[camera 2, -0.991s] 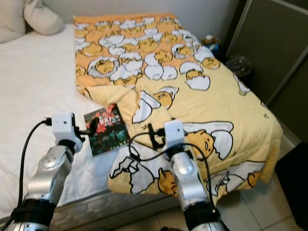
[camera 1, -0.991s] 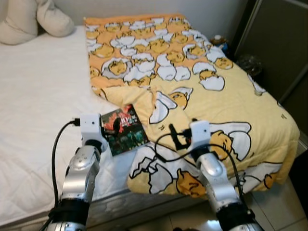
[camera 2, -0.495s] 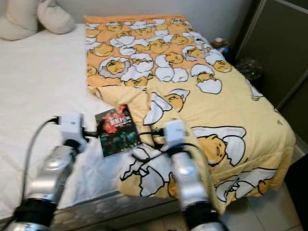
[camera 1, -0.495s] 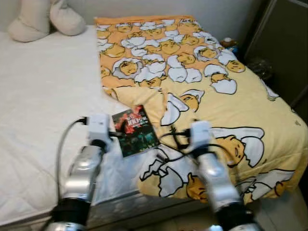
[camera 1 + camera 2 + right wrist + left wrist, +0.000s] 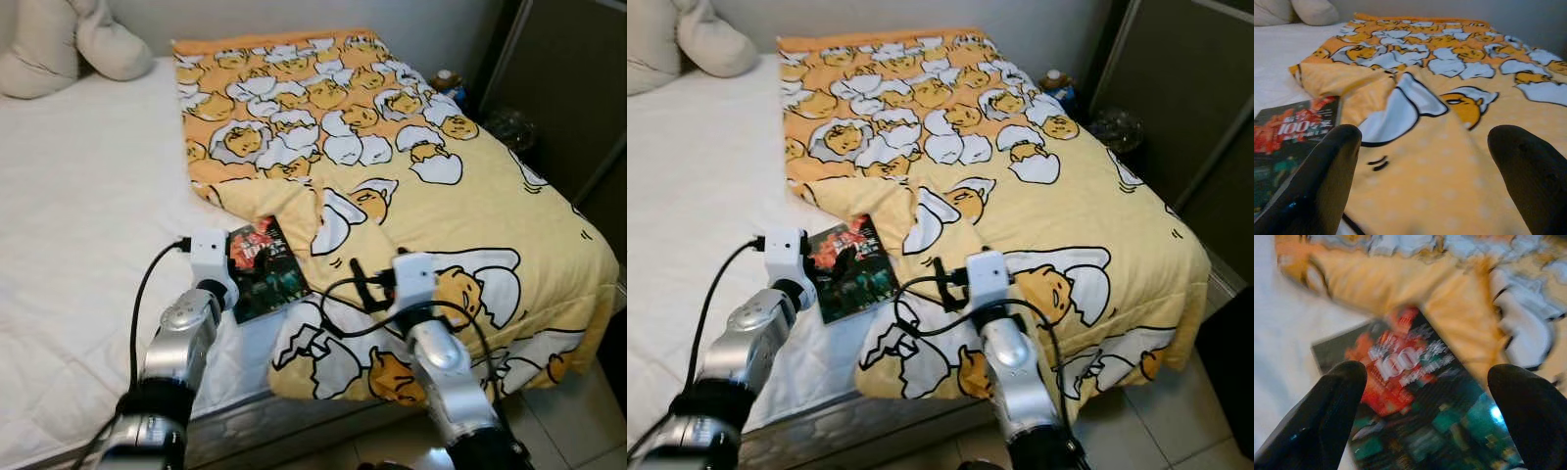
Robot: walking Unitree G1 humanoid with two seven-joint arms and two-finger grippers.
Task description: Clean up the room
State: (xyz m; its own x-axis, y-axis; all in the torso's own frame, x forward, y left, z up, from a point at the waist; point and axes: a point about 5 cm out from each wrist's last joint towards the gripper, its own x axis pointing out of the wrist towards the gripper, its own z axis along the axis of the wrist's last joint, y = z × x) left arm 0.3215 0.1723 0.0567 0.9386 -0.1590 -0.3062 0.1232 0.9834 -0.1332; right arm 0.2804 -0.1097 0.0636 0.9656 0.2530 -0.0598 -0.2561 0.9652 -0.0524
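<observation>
Left eye view shows, at the far left, cream pillows (image 5: 69,44) on the white mattress (image 5: 78,215). Next comes the left gripper (image 5: 242,262), which a second ago hung at the near edge of the book (image 5: 263,269) and now reaches further over its cover; the whole picture swung and swung back in between, so some of that shift is the camera's. In the left wrist view its fingers (image 5: 1327,406) stand wide apart with the cover between them, holding nothing. I judge the book is about to be picked up, as a first step in tidying. It is a thin, dark, glossy volume with red and white lettering and a greenish lower half, lying flat on the sheet, its far corner touching or slightly tucked under the folded edge of the yellow egg-print blanket (image 5: 411,166). To the right, the right gripper (image 5: 364,286) hovers low over the blanket, fingers spread wide and empty. A dark cabinet (image 5: 568,88) stands at the far right.
</observation>
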